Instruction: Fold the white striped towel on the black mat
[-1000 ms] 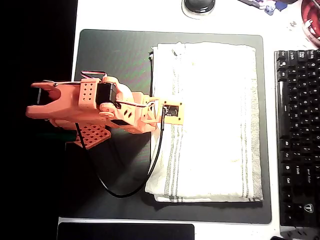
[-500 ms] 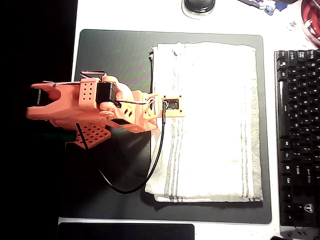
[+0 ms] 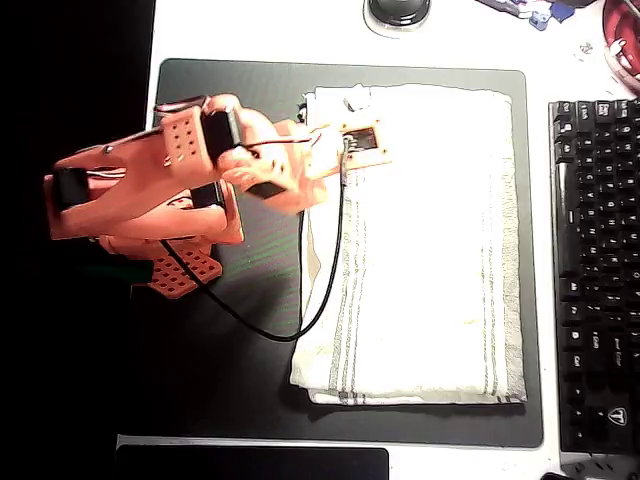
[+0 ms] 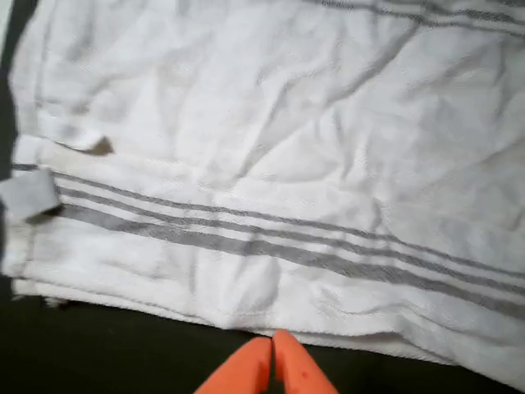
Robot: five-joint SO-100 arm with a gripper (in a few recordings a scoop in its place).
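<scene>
From the overhead view I see the white striped towel point(image 3: 415, 245) lying flat on the right half of the black mat point(image 3: 230, 370), already doubled over, with layered edges showing along its left side and lower left corner. Thin grey-green stripes run down it near the left and right edges. The mat sits on a pale surface point(image 3: 250, 30), and a black keyboard point(image 3: 595, 270) lies just beside the mat's right edge. My orange arm point(image 3: 170, 190) reaches in from the left, angled toward the towel's upper left corner, with its small camera board over the cloth there and a black cable point(image 3: 300, 310) looping down across the mat.

In the wrist view the jaws point(image 4: 271, 365) are pressed together, tips touching with nothing between them, over bare mat just short of the towel's striped edge point(image 4: 271, 246). A small label tab point(image 4: 29, 194) sticks out at the towel's left end. The cloth looks lightly wrinkled.
</scene>
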